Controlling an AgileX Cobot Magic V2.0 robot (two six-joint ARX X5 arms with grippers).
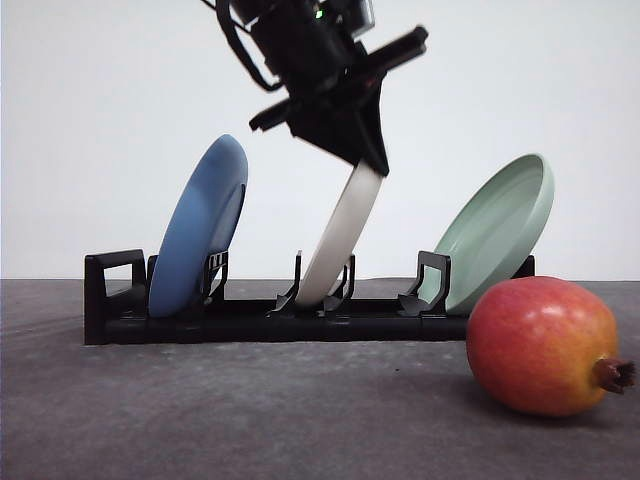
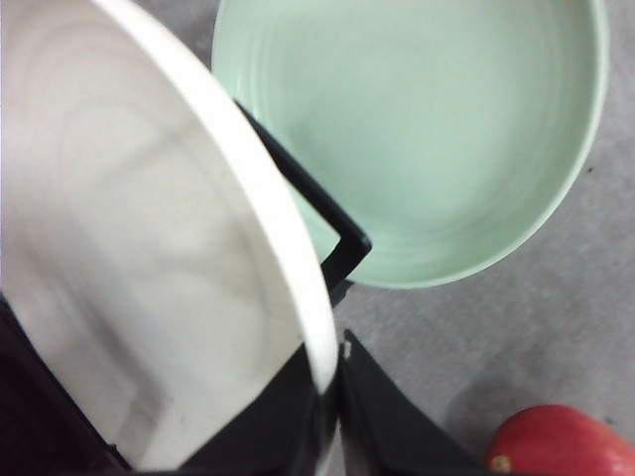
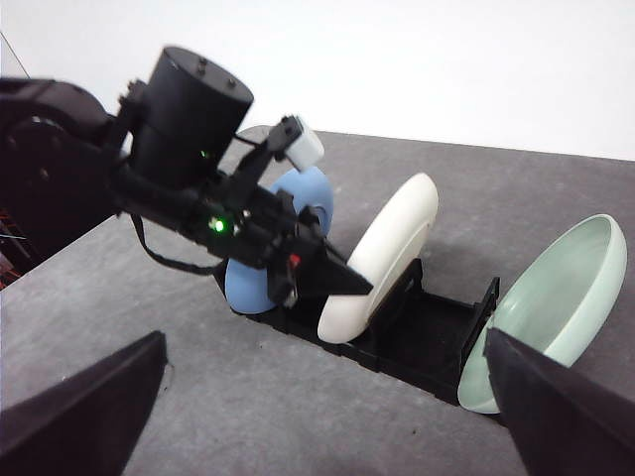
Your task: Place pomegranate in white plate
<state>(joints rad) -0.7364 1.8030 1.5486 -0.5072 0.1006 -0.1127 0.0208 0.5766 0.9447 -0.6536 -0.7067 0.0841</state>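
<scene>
The white plate (image 1: 340, 240) stands tilted in the middle slot of a black rack (image 1: 250, 322). My left gripper (image 1: 365, 150) comes down from above and is shut on the plate's top rim. In the left wrist view the plate (image 2: 149, 248) looms close, and the left gripper (image 2: 332, 397) straddles its rim. The pomegranate (image 1: 540, 345), red blushing orange with a dark crown nub, lies on the table in front of the rack's right end; a piece of it (image 2: 566, 441) also shows from the left wrist. My right gripper (image 3: 322, 342) is open, off to the side, facing the rack and the white plate (image 3: 387, 248).
A blue plate (image 1: 200, 230) leans in the rack's left slot and a pale green plate (image 1: 495, 235) in the right slot, just behind the pomegranate. The dark grey table runs forward of the rack. A white wall stands behind.
</scene>
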